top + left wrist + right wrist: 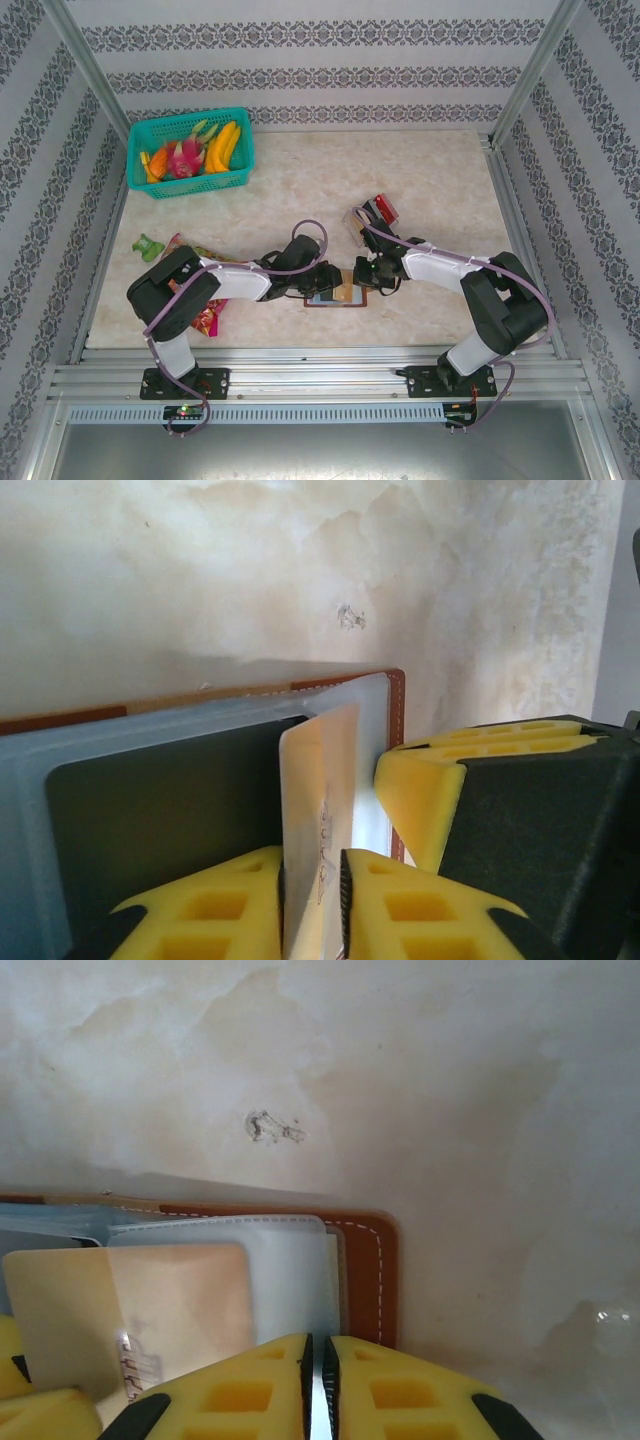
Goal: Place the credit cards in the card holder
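Already a dark card (pixel 150 810) seems inside the card holder (pixel 365 1260); left gripper (pixel 312 870) stands open around the tan card (pixel 322 780) half-inserted, right gripper (pixel 318 1355) pinches the sleeve (pixel 285 1270), the far red card (pixel 384 208) waits.

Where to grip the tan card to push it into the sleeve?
Pinch the tan card across its flat faces at the bare end outside the clear sleeve, coming from opposite the card holder's stitched edge. It is thin, and the rest is covered.
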Tool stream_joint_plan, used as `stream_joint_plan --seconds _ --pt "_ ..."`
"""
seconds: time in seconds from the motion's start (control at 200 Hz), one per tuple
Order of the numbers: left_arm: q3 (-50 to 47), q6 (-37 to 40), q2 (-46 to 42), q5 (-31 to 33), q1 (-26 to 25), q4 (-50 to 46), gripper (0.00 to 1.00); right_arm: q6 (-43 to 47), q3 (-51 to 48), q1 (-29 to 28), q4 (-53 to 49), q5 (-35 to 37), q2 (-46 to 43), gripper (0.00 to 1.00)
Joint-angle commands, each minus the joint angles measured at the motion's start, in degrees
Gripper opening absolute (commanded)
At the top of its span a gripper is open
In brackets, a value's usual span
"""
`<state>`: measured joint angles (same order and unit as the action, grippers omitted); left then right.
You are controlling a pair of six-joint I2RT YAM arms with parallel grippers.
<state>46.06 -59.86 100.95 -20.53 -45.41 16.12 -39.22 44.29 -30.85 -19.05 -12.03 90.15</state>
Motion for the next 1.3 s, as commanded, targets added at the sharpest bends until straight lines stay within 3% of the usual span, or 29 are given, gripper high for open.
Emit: stream_joint_plan --seconds 0.0,0.704,1.059,1.294 --pt "0.8 2.8 -3.3 4.4 -1.2 -9.0 0.27 -0.7 -2.4 0.5 -0.2 1.0 0.6 0.18" --pt "7.1 4.6 1.4 1.3 -2.8 -11.3 0.14 -1.4 -2.9 0.6 1.5 -0.9 0.6 0.18" --pt "10.0 4.0 3.2 -0.2 -3.6 -10.7 0.18 -2.4 -3.3 0.4 2.1 -1.1 0.1 0.18" --pt "9.4 5.4 0.5 1.6 -3.7 -13.7 0.25 -1.5 -2.7 1.1 -1.4 3.2 -5.9 0.2"
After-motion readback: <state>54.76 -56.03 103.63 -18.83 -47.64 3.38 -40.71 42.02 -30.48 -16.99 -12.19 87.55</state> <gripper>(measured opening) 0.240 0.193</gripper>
